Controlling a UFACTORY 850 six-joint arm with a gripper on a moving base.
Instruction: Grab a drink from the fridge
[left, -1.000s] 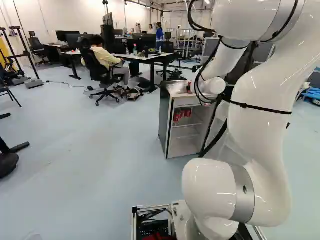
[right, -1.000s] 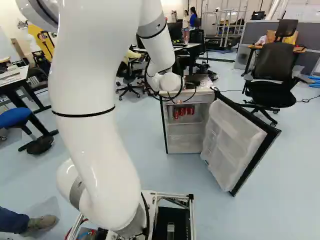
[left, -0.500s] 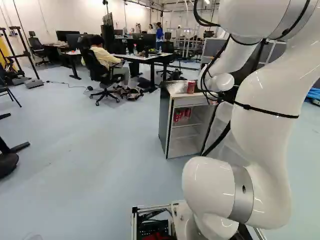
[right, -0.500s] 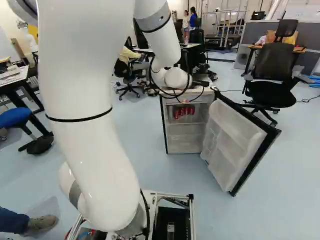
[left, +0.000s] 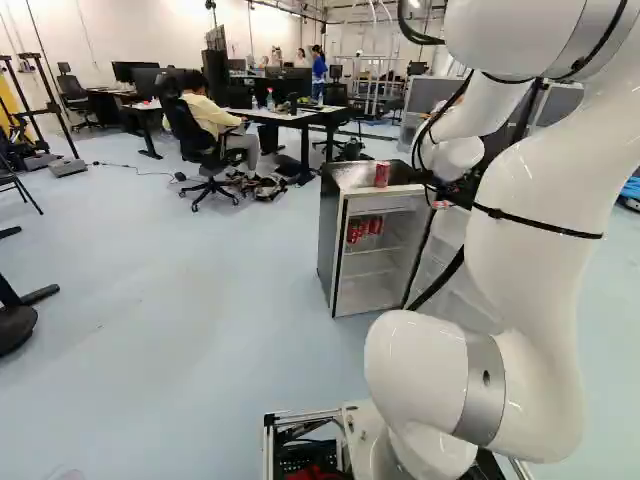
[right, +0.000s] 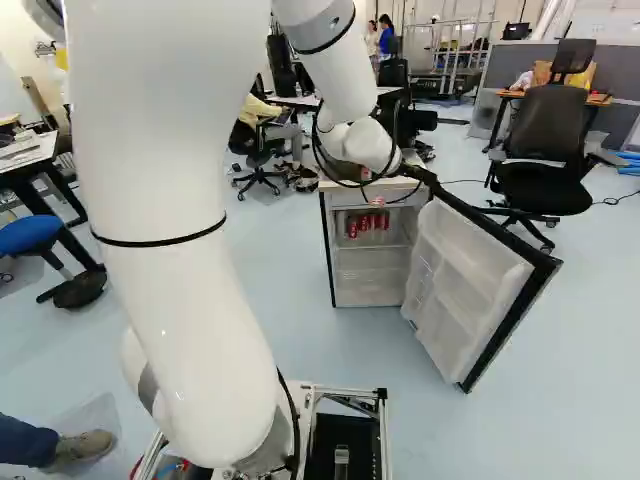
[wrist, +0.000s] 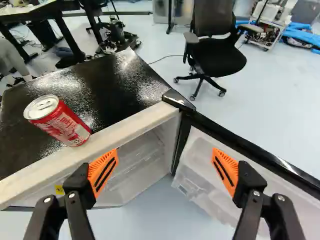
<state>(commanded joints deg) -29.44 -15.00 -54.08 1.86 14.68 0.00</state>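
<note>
- One fridge (left: 330, 235) stood there, with one door (right: 465, 275) swung open.
- One red can (wrist: 62, 122) stood upright on the fridge's top.
- At least three more red cans (right: 364, 223) were inside the fridge; they showed too small for an exact count.
- One small yellow label (wrist: 59, 190) was on the fridge front.
- One white arm (right: 170, 240) rose from the base, and there were two orange pads (wrist: 103, 172) in the wrist view.
- One black office chair (right: 545, 185) stood beyond the door at the right of the right base view.
- At least three other dark chairs (left: 195, 135) showed in the left base view.
- One blue-seated stool (right: 40, 235) was at the left of the right base view.
</note>
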